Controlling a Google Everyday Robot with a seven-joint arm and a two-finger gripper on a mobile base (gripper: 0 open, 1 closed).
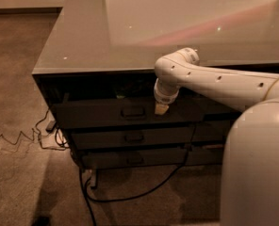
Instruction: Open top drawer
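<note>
The top drawer (94,115) is the tall dark grey front just under the desk top, with a small rectangular pull (133,112) at its centre. A dark gap shows above its front edge, so it stands slightly out. My gripper (161,108) hangs pointing down at the drawer's upper front edge, a short way right of the pull. It sits on the end of my white arm (215,81), which reaches in from the right.
The glossy desk top (106,36) overhangs the drawers. Two shorter drawers (134,137) (135,160) lie below the top one. Black cables (130,195) trail over the carpet under the desk and to its left. My white body (257,164) fills the lower right.
</note>
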